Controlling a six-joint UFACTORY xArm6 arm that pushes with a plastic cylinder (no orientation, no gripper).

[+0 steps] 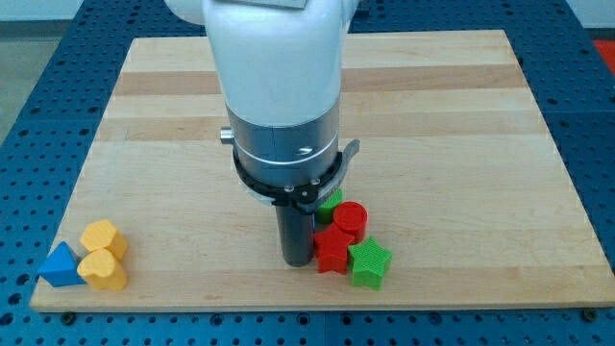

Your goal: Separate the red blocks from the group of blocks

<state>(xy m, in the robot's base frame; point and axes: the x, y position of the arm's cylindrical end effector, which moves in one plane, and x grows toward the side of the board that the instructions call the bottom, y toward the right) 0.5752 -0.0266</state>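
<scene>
A red cylinder (pixel 351 219) and a red star-shaped block (pixel 333 250) sit in a tight cluster near the view's bottom centre. A green star (pixel 370 263) touches them at the lower right. Another green block (pixel 332 201) peeks out just above the red cylinder, mostly hidden by the arm. My rod comes down just left of the cluster, and my tip (pixel 296 261) rests on the board against the left side of the red star.
At the view's bottom left, near the board's corner, lie two yellow blocks (pixel 103 238) (pixel 102 270) and a blue triangular block (pixel 60 265). The wooden board (pixel 461 115) lies on a blue perforated table. The white arm body (pixel 279 86) hides the board's centre.
</scene>
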